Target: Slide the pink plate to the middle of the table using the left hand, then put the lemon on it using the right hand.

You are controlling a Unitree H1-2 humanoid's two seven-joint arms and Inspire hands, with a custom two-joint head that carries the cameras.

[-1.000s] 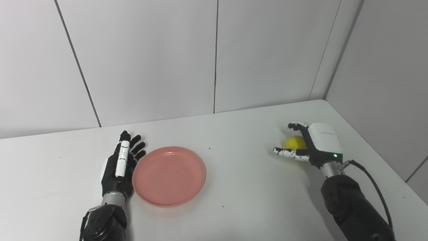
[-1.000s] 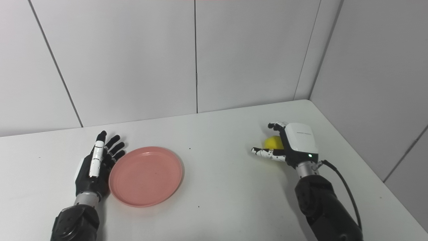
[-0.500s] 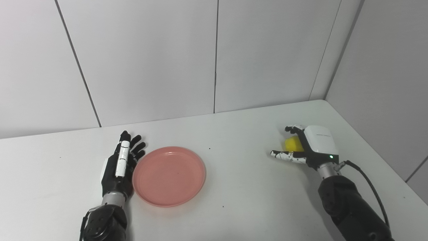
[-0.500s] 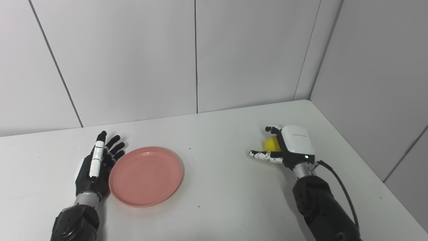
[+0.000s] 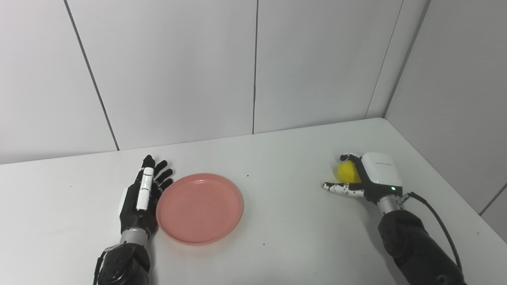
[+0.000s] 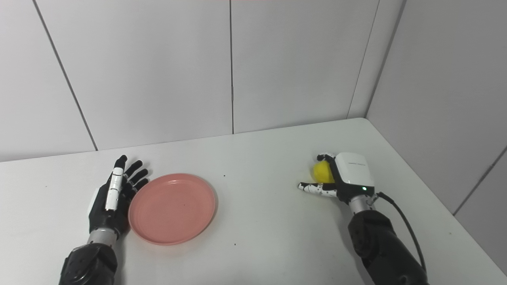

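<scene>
Left hand [image 5: 139, 198]: lower left, fingers flat and spread, touching the round pink plastic plate [image 5: 200, 208].
Right hand [image 5: 366, 180]: right side, fingers curled around the small yellow lemon [image 5: 345, 171]; real grip unclear.

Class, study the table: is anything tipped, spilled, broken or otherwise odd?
Nothing stands out. The round pink plate lies flat and empty beside the open left hand; the right hand curls around the yellow lemon, though a firm grasp cannot be told.
</scene>
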